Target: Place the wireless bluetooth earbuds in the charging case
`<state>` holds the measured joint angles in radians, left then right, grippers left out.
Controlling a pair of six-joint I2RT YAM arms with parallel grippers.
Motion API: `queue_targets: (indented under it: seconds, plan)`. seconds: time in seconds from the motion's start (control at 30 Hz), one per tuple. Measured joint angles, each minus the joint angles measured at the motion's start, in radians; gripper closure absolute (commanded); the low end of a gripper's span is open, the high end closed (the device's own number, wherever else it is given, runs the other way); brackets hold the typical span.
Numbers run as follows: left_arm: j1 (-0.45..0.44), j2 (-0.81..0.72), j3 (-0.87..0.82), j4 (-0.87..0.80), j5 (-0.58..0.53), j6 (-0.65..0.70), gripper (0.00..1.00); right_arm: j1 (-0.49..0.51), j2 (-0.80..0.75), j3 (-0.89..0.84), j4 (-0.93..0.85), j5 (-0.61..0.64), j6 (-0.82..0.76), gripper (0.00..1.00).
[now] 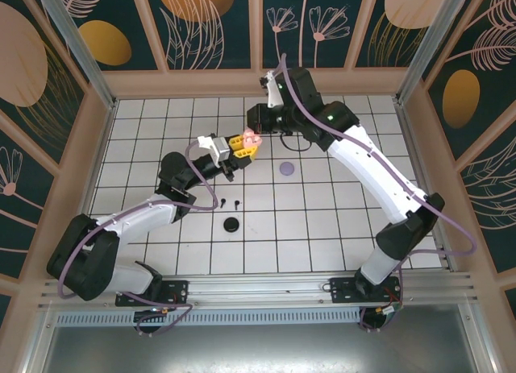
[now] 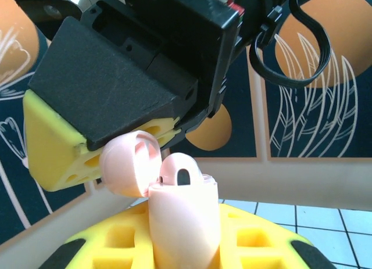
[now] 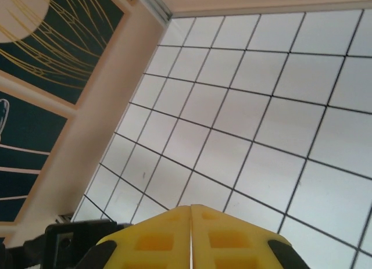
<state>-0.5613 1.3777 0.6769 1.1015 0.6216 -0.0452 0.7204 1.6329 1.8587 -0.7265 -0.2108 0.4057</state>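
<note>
Task partly done. Glossy pink plastic charging case (image 2: 185,222) is open, round lid (image 2: 131,164) flipped back, held above the white tiled table (image 1: 322,228). One well looks empty, a dark opening in a pink rim; the second well can't be seen. Two tiny black stemmed earbuds (image 1: 222,202) (image 1: 236,203) lie loose on the table near a black round disc (image 1: 232,224), so loading left, judging by that. A lilac disc (image 1: 287,168) sits apart. Left tool (image 1: 240,146): yellow fingers nearly closed, clamping the case body upright. Right tool (image 3: 190,214): yellow fingers pressed fully together, nothing visible between them; it is just above the case lid.
</note>
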Motion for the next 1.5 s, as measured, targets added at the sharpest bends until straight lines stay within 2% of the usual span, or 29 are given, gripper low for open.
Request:
queue_targets:
  seconds: [0.23,0.47,0.6,0.77,1.0,1.17,1.27,1.37,1.5]
  plan:
    - [-0.011,0.030,0.009,-0.009,-0.015,-0.018,1.00,-0.003,-0.230,-0.246,0.060,0.010,0.048,0.88]
    - [-0.006,0.042,0.021,-0.014,-0.113,-0.125,1.00,-0.151,-0.456,-0.566,0.200,0.093,0.188,0.75]
    - [-0.006,0.076,0.056,-0.131,-0.194,-0.236,1.00,-0.158,-0.484,-0.720,0.260,0.135,0.237,0.66]
    - [-0.006,0.204,0.138,-0.296,-0.261,-0.414,1.00,-0.157,-0.483,-0.855,0.303,0.169,0.269,0.60]
    - [-0.007,0.428,0.143,-0.375,-0.291,-0.660,1.00,-0.157,-0.483,-0.895,0.339,0.188,0.277,0.54]
    - [-0.009,0.560,0.204,-0.437,-0.294,-0.779,0.94,-0.157,-0.483,-0.895,0.340,0.188,0.270,0.51]
    - [-0.015,0.612,0.257,-0.458,-0.294,-0.826,0.86,-0.157,-0.483,-0.895,0.340,0.187,0.260,0.50]
    - [-0.023,0.647,0.306,-0.480,-0.294,-0.856,0.72,-0.157,-0.483,-0.895,0.340,0.184,0.254,0.48]
    - [-0.028,0.671,0.358,-0.525,-0.302,-0.876,0.63,-0.157,-0.483,-0.895,0.337,0.183,0.248,0.48]
